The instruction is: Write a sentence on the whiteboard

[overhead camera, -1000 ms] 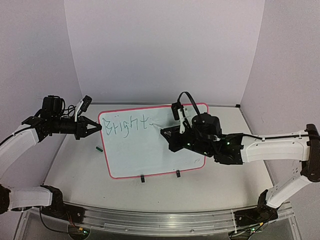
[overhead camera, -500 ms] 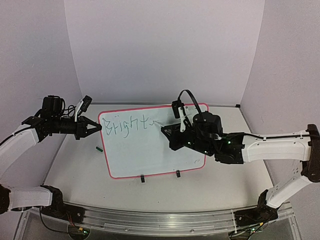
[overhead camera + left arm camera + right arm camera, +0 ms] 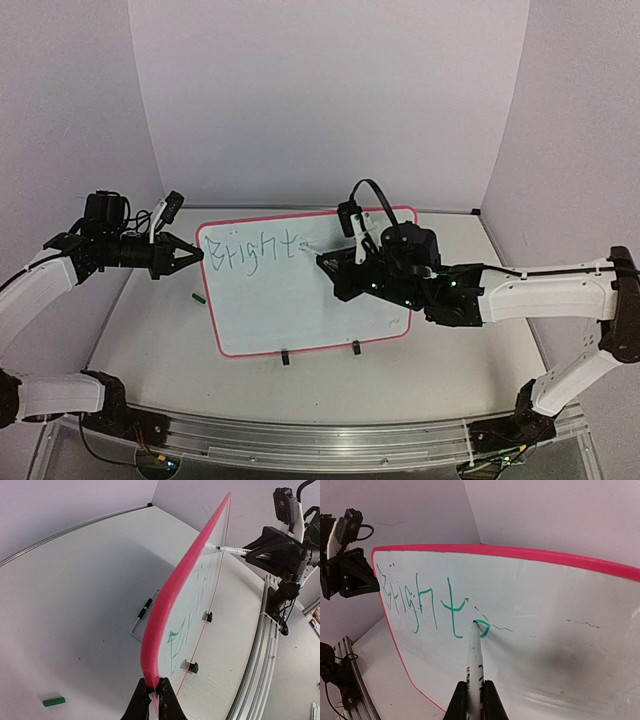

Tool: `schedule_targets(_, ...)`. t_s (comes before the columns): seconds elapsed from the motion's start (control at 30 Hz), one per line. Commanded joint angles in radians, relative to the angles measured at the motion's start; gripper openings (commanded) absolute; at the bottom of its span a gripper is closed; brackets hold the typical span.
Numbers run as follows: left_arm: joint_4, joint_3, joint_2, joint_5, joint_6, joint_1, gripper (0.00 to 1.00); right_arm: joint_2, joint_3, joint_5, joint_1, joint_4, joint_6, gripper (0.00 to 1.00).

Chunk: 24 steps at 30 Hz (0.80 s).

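The whiteboard (image 3: 290, 300) stands tilted on the table, red-pink frame, two black clips on its near edge. Green letters reading "Bright" (image 3: 250, 248) run along its top, also seen in the right wrist view (image 3: 420, 605), with a partly drawn curved letter (image 3: 484, 628) after the "t". My right gripper (image 3: 345, 270) is shut on a white marker (image 3: 474, 665) whose tip touches the board at that curve. My left gripper (image 3: 190, 257) is shut on the board's left edge; in its wrist view the jaws pinch the red frame (image 3: 155, 650).
A small green cap (image 3: 198, 297) lies on the table left of the board, also in the left wrist view (image 3: 53, 701). A wire stand (image 3: 142, 617) props the board behind. Faint grey smudges (image 3: 580, 623) mark the board's right part. Walls enclose the back and sides.
My right gripper has shifted slightly left and up along the board with the marker, drawing a new curved stroke after the "t". The left arm has not moved.
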Motion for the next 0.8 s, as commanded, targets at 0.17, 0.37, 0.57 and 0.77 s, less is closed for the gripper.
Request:
schedule_targets(0.17,-0.035,-0.005,0.02,-0.028,0.029,-0.013,0.0,-0.004,-0.03,-0.033,-0.003,0.013,0.058,0.0)
schedule_targets(0.37,-0.035,-0.005,0.021,-0.027,0.028,-0.013,0.0,-0.025,-0.049,-0.01,-0.003,-0.003,0.063,0.0)
schedule_targets(0.57,-0.035,-0.005,0.021,-0.027,0.029,-0.013,0.0,-0.061,-0.052,0.038,-0.002,-0.012,0.047,0.0)
schedule_targets(0.77,-0.035,-0.005,0.022,-0.028,0.029,-0.014,0.0,-0.128,-0.074,0.001,-0.002,0.015,0.014,0.0)
